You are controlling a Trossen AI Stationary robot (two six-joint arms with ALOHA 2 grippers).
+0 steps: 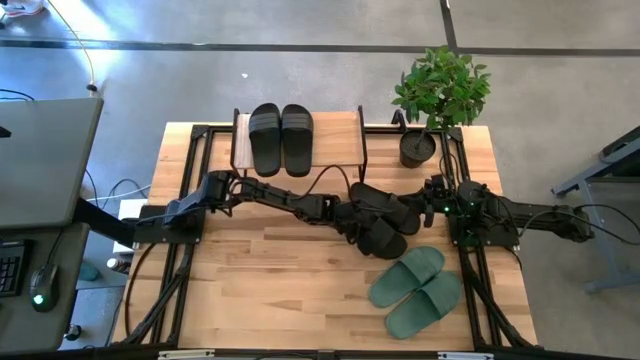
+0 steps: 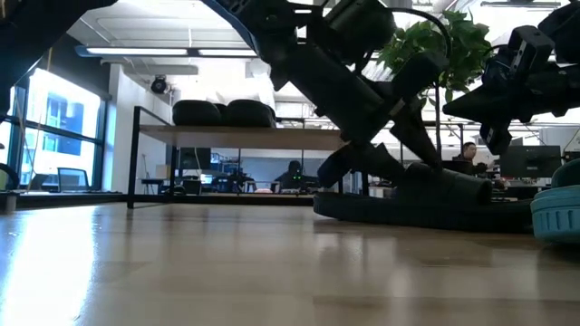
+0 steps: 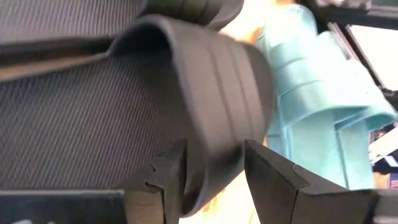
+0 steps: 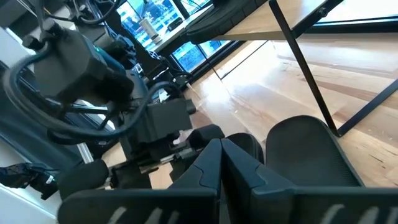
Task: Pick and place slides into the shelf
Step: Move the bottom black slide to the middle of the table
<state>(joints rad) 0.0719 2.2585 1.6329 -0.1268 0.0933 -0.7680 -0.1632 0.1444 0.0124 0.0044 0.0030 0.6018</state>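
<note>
Left gripper (image 3: 211, 171): part open around black slide's (image 3: 211, 87) strap, table centre | right gripper (image 4: 219, 163): pressed together, right of it | black pair (image 1: 281, 138) on shelf (image 1: 340, 135) | green pair (image 1: 415, 290) near-right; low view shows shelf underside open.

Bright daylight w/ ceiling strips (image 2: 136, 52) overhead; big windows (image 2: 63, 127) at 9 o'clock in the low view blow out white. The tabletop (image 1: 280, 270) is evenly lit, shadows soft, w/ pale glare across the wood at table height. Arms there read as silhouettes. Left wrist view is blurred close-up, black strap (image 3: 211, 93) smeared, bg overexposed at 2 o'clock.
</note>
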